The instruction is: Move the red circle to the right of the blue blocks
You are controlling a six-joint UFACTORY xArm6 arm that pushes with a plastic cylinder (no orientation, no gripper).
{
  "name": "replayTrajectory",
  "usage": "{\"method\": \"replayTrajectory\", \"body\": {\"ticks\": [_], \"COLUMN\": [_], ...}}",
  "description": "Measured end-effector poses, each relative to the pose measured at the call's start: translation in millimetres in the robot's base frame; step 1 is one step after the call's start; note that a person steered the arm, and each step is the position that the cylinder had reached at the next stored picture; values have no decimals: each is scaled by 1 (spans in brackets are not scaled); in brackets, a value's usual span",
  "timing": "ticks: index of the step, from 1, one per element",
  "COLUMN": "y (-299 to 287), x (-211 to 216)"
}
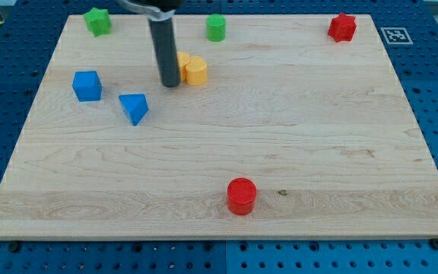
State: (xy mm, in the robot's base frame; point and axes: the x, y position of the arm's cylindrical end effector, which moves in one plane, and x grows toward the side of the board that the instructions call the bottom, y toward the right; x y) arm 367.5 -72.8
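The red circle point(242, 195) lies near the view's bottom, a little right of centre. The blue cube point(87, 85) and the blue triangular block point(134, 108) lie at the view's left. My tip point(170, 82) rests on the board at the upper left of centre, to the right of and above the blue blocks. It is just left of the yellow blocks and far from the red circle.
Two yellow blocks point(193, 69) sit together beside the rod. A green star-shaped block point(96, 20) and a green cylinder point(216, 27) lie along the view's top. A red star-shaped block point(342, 27) sits at the top right. The wooden board point(341, 137) lies on a blue pegboard.
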Motion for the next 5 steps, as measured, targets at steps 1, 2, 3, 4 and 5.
{"method": "replayTrajectory", "body": {"ticks": [1,2,3,4,5], "y": [26,45,56,87,135], "x": [-11,-22,-22,11,88]}}
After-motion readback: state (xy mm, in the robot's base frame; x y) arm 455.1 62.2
